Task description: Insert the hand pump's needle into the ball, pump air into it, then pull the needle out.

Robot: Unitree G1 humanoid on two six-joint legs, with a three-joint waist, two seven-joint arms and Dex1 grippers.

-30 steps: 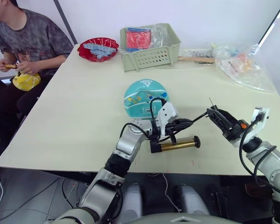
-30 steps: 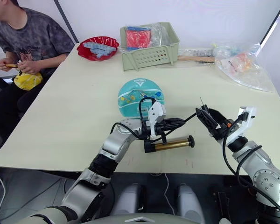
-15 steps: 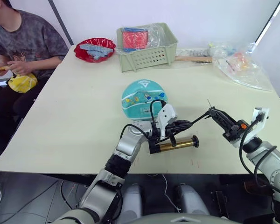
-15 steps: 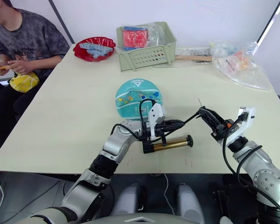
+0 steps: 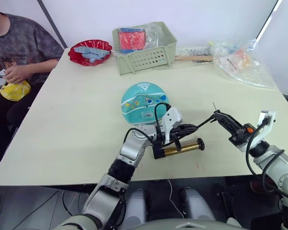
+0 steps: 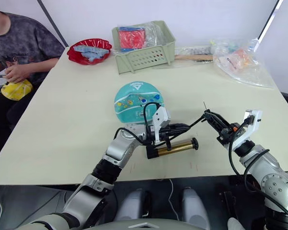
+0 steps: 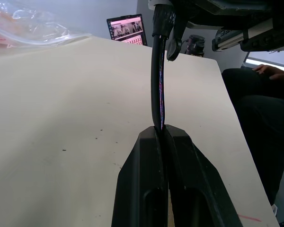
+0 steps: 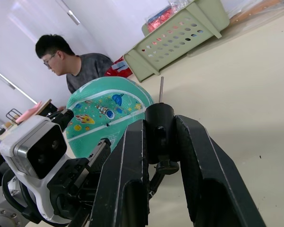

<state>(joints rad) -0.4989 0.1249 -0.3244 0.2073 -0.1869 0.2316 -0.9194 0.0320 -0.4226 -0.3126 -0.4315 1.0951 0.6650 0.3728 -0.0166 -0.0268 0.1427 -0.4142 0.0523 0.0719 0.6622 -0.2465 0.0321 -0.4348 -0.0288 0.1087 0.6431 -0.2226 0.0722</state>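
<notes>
Pump (image 5: 182, 148) lying flat on desk (image 5: 72, 124), nearest the front edge, just in front of ball (image 5: 144, 101); bronze tube, black caps. Black hose (image 5: 194, 127) running from pump up and across toward the right. Left hand (image 5: 174, 133) between ball and pump, fingers pressed tight together on the hose; seen close in left wrist view, hose (image 7: 157, 80) pinched between both fingers (image 7: 144, 189). Right hand (image 6: 216, 122) to the right of ball, well apart from it, raised a bit above desk, fingers closed on small black fitting (image 8: 158, 130) at hose end. Needle (image 8: 161, 89) sticking up out of the fitting, thin and bare, not in ball. Ball teal with white lines, white triangle mark on top, cartoon prints on its side, sitting on desk near the middle. Behind ball, farther back: green basket (image 5: 146, 50) with red packet (image 5: 133, 39) and clear plastic inside. Left of basket, red bowl (image 5: 89, 51) with blue things. Right of basket, wooden stick (image 5: 194, 58) and crinkly clear bags (image 5: 240, 64). Far left of ball, beside desk, person (image 5: 19, 52) in grey shirt sitting, hands near yellow thing (image 5: 12, 89).
</notes>
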